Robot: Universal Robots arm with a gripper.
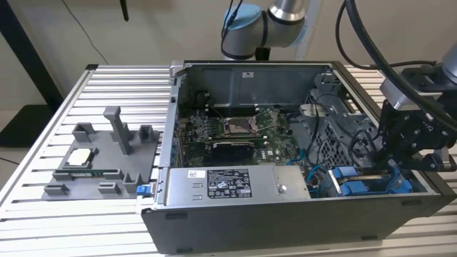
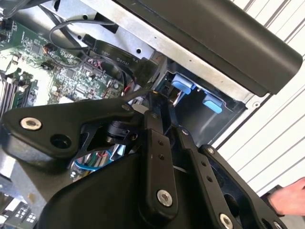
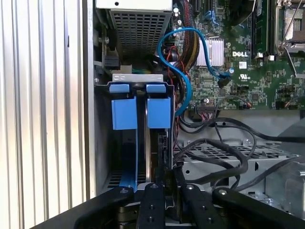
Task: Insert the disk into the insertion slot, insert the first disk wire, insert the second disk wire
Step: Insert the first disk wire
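Apparently the first step was done, or nearly so. In the first wrist view the disk (image 3: pixel 160 150) stood edge-on, deep in the slot (image 3: pixel 101 143). A blue rail of its frame ran down beside it, and two blue clips (image 3: pixel 124 113) sat at the slot's far end. The tool (image 3: pixel 166 185) hung right over the disk's near edge. It was nearly closed, but whether it was pinching anything, I could not tell.

A blue cable (image 3: pixel 187 71) looped from the board (image 3: pixel 238 57) down behind the slot. Black wires (image 3: pixel 214 143) lay loose just beside the slot. No plug could be seen seated on the disk, so I judged a wire step still under way.

In the exterior view the case (image 1: pixel 286 225) lay open on the desk (image 1: pixel 114 85). It held the board in the middle and the power box (image 1: pixel 221 184) along its front wall. The slot was in the corner at the exterior view's right, under the tool. Beside the case, at the exterior view's left, a grey tray (image 1: pixel 100 145) carried a small pale chip (image 1: pixel 80 156) and a thin green card (image 1: pixel 89 174).
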